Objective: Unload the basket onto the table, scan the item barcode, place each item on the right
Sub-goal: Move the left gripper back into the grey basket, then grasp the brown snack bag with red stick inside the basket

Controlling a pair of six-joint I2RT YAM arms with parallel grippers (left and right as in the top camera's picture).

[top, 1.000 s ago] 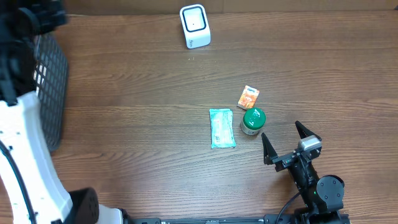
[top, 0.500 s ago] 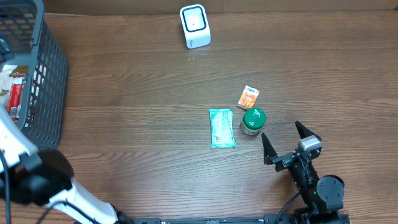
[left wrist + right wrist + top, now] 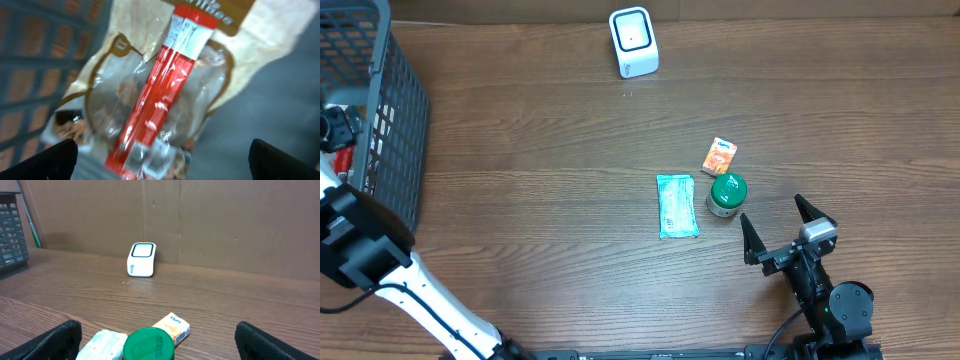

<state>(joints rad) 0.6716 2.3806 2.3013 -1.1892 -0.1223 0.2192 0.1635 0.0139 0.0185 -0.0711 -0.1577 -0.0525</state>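
In the left wrist view my left gripper is open, right above a red stick pack. The pack lies on a clear, brown-trimmed snack bag inside the grey basket. Nothing is between the fingers. The white barcode scanner stands at the far edge of the table, also seen as the scanner in the right wrist view. My right gripper is open and well above the table, just right of a green-lidded jar. It holds nothing.
A teal packet lies left of the jar and a small orange pack lies behind it. The left arm stands along the left edge next to the basket. A cardboard wall runs behind the scanner.
The left arm has swung from over the basket's top down to its near side, uncovering the basket. The right arm and the items on the table have not moved.
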